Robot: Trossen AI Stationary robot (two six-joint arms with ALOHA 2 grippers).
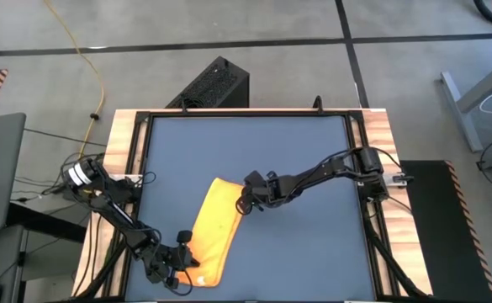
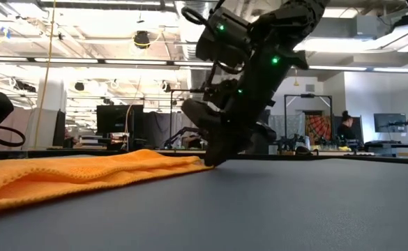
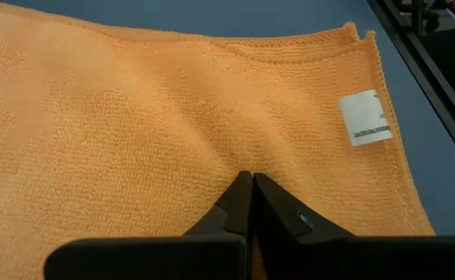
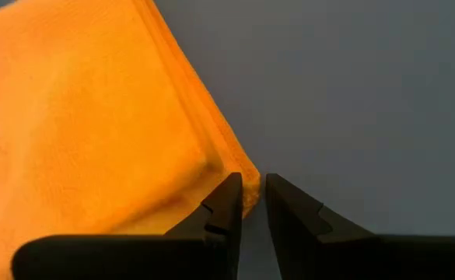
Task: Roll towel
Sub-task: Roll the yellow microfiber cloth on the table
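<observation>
1. The towel [image 1: 211, 231] lay flat on my blue-grey counter [image 1: 309, 159], folded into a long strip that ran from near the counter's middle down toward its near-left corner.
2. My left gripper [image 1: 181, 268] sat at the towel's near end, close to the counter's near edge, with its jaws clenched tight together, tips pressed down onto the cloth.
3. From my left wrist, the towel [image 3: 173, 117] filled nearly the whole view, its weave plain, and a small white label [image 3: 365, 118] was sewn near one hemmed side, just beside the bare counter [image 3: 414, 140].
4. My right gripper [image 1: 247, 199] reached in from the counter's right side to the towel's far end, near the middle of the counter.
5. From my right wrist, my right gripper [image 4: 253, 194] had its jaws a narrow gap apart, set right at the towel's [image 4: 79, 124] stacked corner, with the corner's tip showing beside one jaw; I could not tell whether they pinched the cloth.
6. From counter height, the towel [image 2: 71, 174] lay low and slightly rumpled, and my right gripper [image 2: 214, 159] touched down at its end.
</observation>
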